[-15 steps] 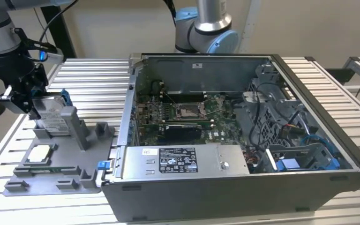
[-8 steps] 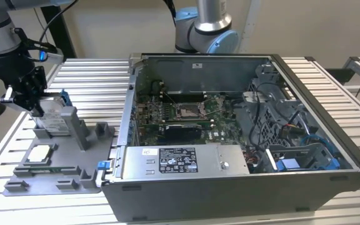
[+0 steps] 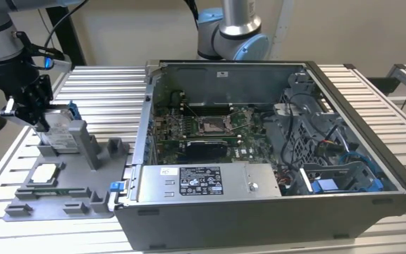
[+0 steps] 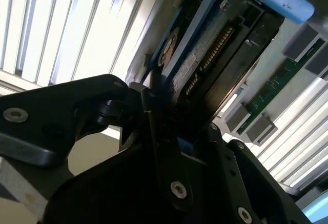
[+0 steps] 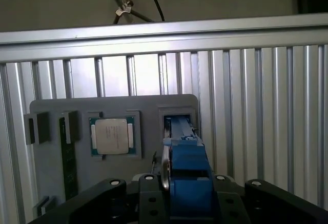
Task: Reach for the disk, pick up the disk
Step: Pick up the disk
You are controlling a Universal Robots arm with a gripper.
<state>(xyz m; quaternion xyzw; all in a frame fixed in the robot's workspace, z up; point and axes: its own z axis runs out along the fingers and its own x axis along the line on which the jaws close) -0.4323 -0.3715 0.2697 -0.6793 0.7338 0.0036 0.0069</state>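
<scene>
- The black fingers (image 5: 149, 185) of the gripper (image 5: 187, 183) sat closed against both sides of the disk (image 5: 187, 155), flanking its blue bracket.
- In the second wrist view the gripper (image 4: 164, 121) met the disk (image 4: 205, 55) at one end, with the connector edge facing the camera.
- In the exterior view the gripper (image 3: 43, 123) stood over the disk (image 3: 58, 135), which was upright on edge in a slot of the grey fixture plate (image 3: 69, 196).
- A square chip (image 5: 114, 136) lay in a pocket just beside that slot.
- The plate rested on the slatted metal table (image 3: 104, 90), with an open computer case (image 3: 274, 159) toward the exterior view's right.
</scene>
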